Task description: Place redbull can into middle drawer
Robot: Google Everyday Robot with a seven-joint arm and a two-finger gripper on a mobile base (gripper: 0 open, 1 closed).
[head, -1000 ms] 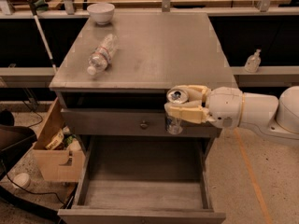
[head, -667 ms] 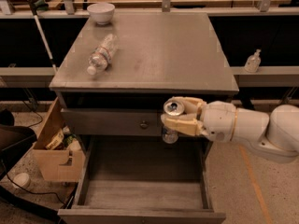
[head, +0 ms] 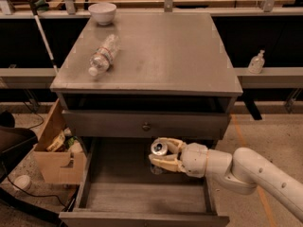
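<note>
Gripper (head: 160, 153) pinches the single redbull can (head: 159, 148) between its two fingers, holding it upright over the open middle drawer (head: 142, 197) — one water bottle (head: 103, 56) lies and one bowl (head: 102, 12) stands on the cabinet top (head: 165, 51).

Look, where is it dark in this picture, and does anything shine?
In the camera view, light comes from above. The cabinet top is bright with a soft sheen, and the gap beneath it lies in deep shadow. The middle drawer is dim at the back and lighter in front. The redbull can glints on top where the gripper holds it over that drawer. The water bottle shows small highlights.
</note>
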